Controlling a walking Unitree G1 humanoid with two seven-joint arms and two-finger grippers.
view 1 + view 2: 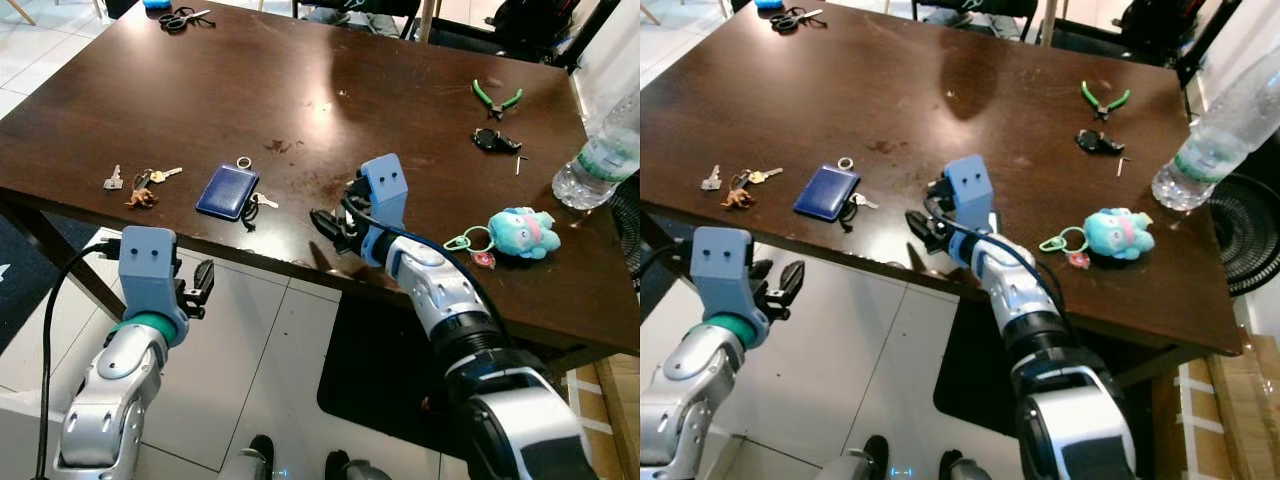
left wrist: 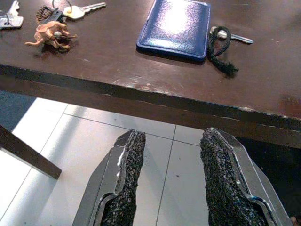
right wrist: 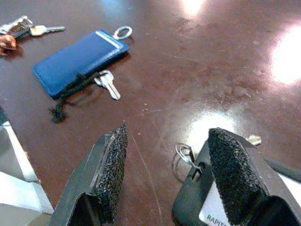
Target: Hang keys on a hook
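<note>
A black key fob [image 3: 190, 200] with a wire ring [image 3: 182, 153] lies on the dark wooden table [image 1: 300, 90]. My right gripper [image 1: 335, 226] hovers open just over it near the front edge, with one finger [image 3: 233, 165] above the fob. To its left lies a blue pouch [image 1: 227, 191] with a silver key [image 3: 108, 84] on a black cord. Farther left are a key bunch with a brown figure [image 1: 141, 190] and a single key [image 1: 113, 181]. My left gripper [image 2: 171, 136] hangs open just off the front table edge, holding nothing.
A teal plush keychain [image 1: 523, 232] with a green ring [image 1: 462, 241] lies right of my right arm. A water bottle [image 1: 600, 160] stands at the right edge. Green pliers [image 1: 497, 97], a small black object [image 1: 493, 141] and scissors [image 1: 185, 18] lie farther back. Tiled floor [image 1: 260, 370] is below.
</note>
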